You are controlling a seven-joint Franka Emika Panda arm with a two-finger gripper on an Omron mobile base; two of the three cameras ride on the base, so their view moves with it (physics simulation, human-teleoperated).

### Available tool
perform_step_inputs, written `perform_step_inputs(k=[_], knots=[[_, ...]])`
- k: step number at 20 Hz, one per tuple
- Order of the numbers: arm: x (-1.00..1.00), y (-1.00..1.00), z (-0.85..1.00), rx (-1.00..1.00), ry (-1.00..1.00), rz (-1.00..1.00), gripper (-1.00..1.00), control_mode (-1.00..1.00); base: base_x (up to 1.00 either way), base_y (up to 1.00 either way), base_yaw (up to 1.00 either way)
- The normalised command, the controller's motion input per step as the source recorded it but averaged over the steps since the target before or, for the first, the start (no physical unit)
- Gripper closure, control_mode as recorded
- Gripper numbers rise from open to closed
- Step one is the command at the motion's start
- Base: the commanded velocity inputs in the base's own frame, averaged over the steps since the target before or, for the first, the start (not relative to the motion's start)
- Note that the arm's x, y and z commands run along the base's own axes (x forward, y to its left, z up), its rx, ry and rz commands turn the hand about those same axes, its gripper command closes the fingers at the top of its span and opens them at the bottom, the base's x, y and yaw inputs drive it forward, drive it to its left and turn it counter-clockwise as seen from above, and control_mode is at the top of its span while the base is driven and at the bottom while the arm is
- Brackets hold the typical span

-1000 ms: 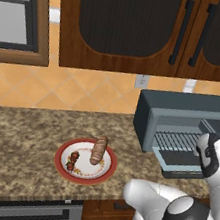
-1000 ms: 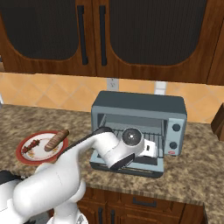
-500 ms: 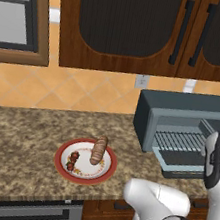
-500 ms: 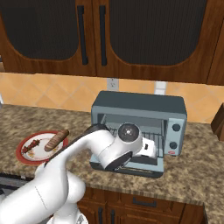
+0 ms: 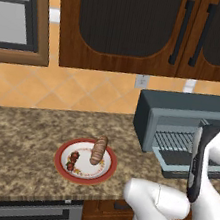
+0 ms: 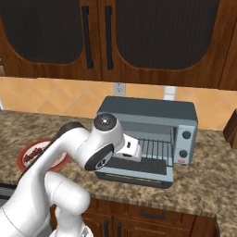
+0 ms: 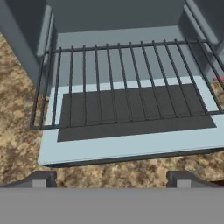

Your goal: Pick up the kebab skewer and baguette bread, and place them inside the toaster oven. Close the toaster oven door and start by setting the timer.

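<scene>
We count one toaster oven (image 6: 147, 115) on the desk (image 5: 21, 138), its one door (image 7: 127, 144) dropped flat and one wire rack (image 7: 127, 83) pulled out over it. Our claw (image 7: 111, 178) hangs just before the door with its jaws wide apart, gripping nothing. Well to the left sits one red-rimmed plate (image 5: 108, 168) carrying one baguette (image 5: 99, 149) and, just beside it, one kebab skewer (image 5: 73, 160).

Blue-grey toaster oven (image 5: 182, 114), red-rimmed plate (image 5: 63, 151)
</scene>
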Motion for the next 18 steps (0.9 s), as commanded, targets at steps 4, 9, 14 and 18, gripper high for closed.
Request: perform_step_inputs(k=[4, 9, 14, 18], knots=[[-0.14, 0.82, 0.15, 0.00, 0.19, 0.00, -1.00, -1.00, 0.00, 0.00, 0.00], [0.00, 0.97, 0.05, 0.00, 0.22, 0.00, -1.00, -1.00, 0.00, 0.00, 0.00], [0.00, 0.84, 0.00, 0.00, 0.29, 0.00, -1.00, -1.00, 0.00, 0.00, 0.00], [0.00, 0.72, 0.00, 0.00, 0.29, 0.00, -1.00, -1.00, 0.00, 0.00, 0.00]])
